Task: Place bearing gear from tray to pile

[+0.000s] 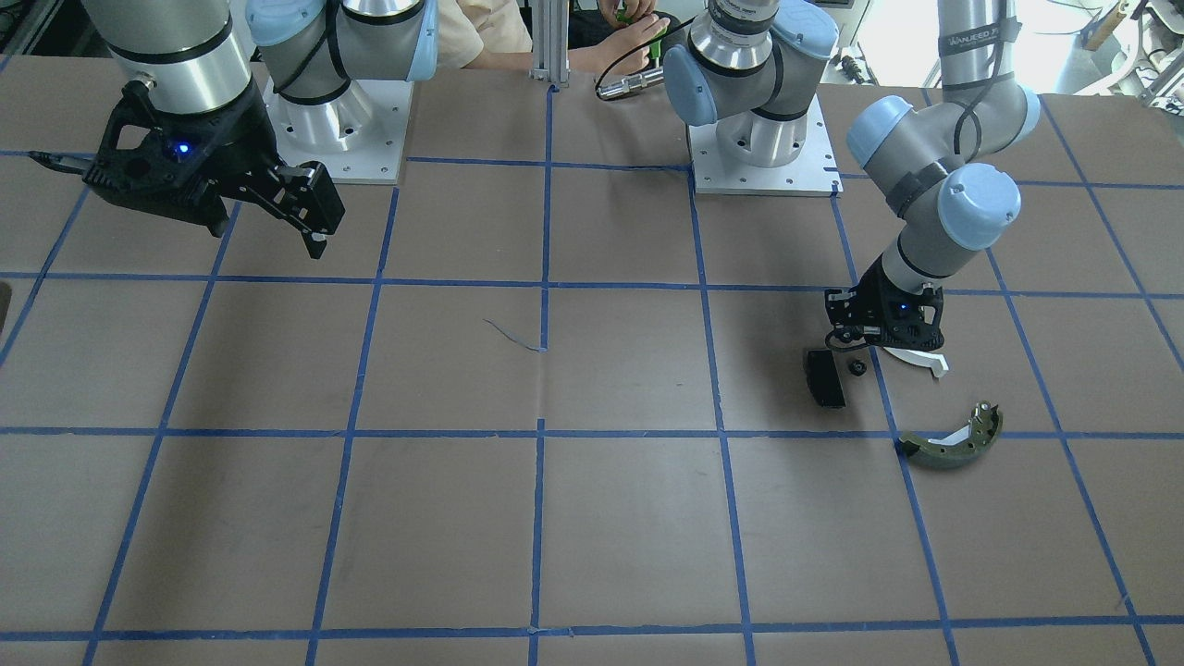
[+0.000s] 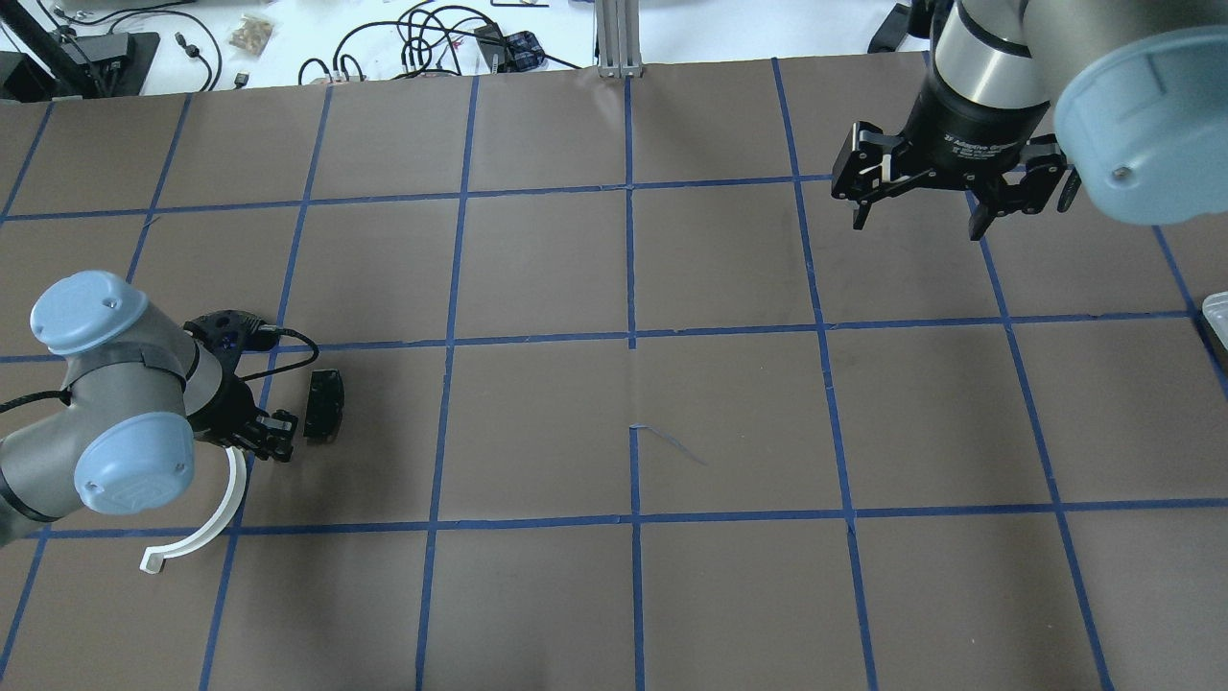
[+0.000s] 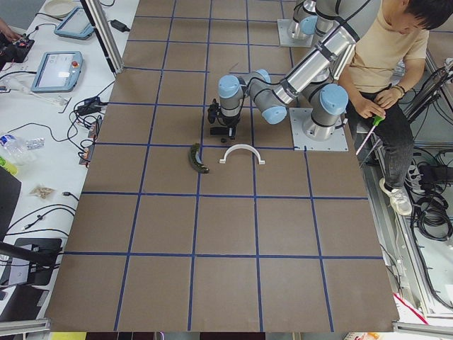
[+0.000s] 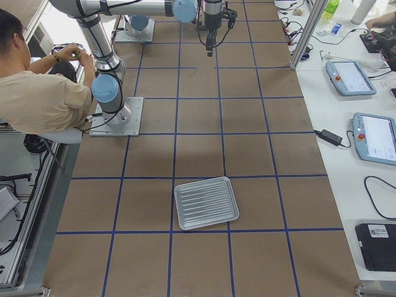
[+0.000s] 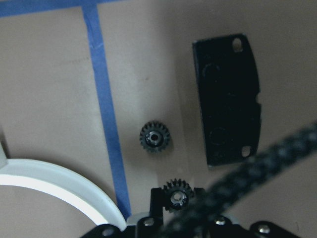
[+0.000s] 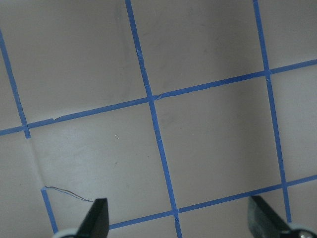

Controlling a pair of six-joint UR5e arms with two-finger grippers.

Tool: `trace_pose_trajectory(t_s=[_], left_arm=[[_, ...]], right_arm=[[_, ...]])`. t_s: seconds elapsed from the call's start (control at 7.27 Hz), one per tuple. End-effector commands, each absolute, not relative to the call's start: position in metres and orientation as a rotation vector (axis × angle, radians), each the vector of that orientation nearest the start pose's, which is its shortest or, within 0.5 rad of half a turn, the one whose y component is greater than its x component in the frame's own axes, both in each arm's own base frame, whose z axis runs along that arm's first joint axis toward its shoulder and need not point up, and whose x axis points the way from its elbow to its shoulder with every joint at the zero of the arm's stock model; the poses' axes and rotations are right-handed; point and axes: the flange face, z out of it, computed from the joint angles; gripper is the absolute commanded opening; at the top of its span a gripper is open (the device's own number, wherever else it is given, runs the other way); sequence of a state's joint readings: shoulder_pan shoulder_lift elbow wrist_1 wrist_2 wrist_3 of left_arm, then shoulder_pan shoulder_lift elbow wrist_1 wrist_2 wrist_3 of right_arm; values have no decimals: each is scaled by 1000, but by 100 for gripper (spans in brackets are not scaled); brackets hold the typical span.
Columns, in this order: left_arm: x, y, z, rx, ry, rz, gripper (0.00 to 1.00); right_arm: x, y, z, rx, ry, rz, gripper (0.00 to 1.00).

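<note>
My left gripper is low over the pile, between the black pad and the white half-ring. In the left wrist view its fingertips sit close around a small black bearing gear. A second gear lies loose on the table beside the pad and also shows in the front view. The olive brake shoe lies a little apart. The tray shows no parts and stands far off on my right side. My right gripper is open, empty and raised.
The brown table has a blue tape grid. The arm bases stand at the robot's edge. A seated person is by the base. Tablets and cables lie on the side benches.
</note>
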State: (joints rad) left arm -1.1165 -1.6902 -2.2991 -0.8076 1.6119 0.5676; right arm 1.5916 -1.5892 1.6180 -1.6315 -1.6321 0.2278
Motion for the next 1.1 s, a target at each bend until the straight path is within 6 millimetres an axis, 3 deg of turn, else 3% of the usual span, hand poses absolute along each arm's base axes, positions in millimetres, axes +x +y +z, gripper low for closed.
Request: trace_pose_trajectory(t_s=[0.0,0.28,0.41,0.55,0.83,0.96], left_arm=[[60,-414,179,174,3145,140,99],[62,-434,213,199,3114,67,100],[62,-448,249,175,3118,34,100],[47,-470,288,221,3125,67,100],[-22,-518,377,132,3113,55,100],[-61,-525,420,70,3103,45,100]], right_arm=[[138,-484,480,332,3180,-66,100],[138,-484,480,332,3180,-66,100],[138,-484,480,332,3181,-63,100],[137,-484,480,332,3182,-64,100],[137,-484,480,330,3182,-64,100],[137,-484,480,327,3183,-64,100]])
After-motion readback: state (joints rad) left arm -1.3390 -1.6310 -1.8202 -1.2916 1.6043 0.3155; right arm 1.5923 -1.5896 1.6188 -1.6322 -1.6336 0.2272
